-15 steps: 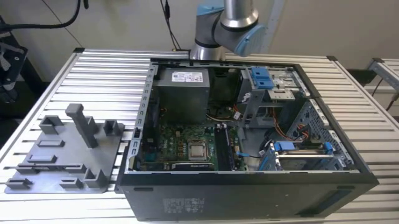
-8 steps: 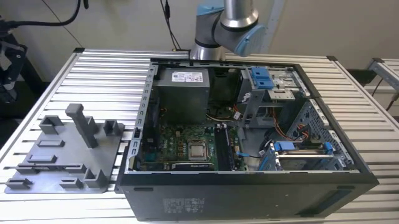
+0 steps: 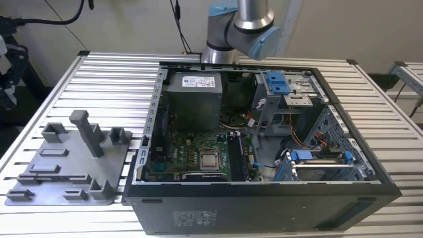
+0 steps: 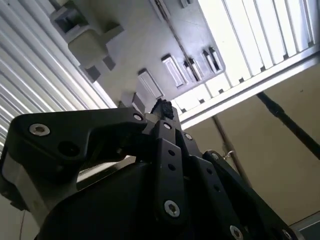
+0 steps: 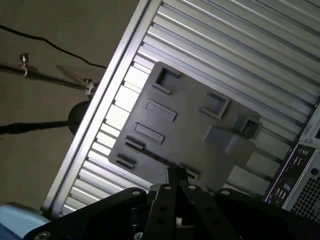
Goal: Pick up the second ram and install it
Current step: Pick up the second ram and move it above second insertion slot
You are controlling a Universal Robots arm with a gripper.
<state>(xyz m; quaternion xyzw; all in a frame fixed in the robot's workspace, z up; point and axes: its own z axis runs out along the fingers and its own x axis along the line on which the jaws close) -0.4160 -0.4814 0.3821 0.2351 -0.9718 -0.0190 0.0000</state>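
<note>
Jaws pinched together over the grey tray, while the second ram, a long dark strip, stands in the tray's holders.

Silver arm, blue cap, black screwed gripper

The bench is striped in silver ribs. In the exterior view a plain grey tray is seen at nine o'clock of the black case, within which a green board and blue clips are shown. The pincer is coloured black, the arm silver with a pale blue cap.
</note>
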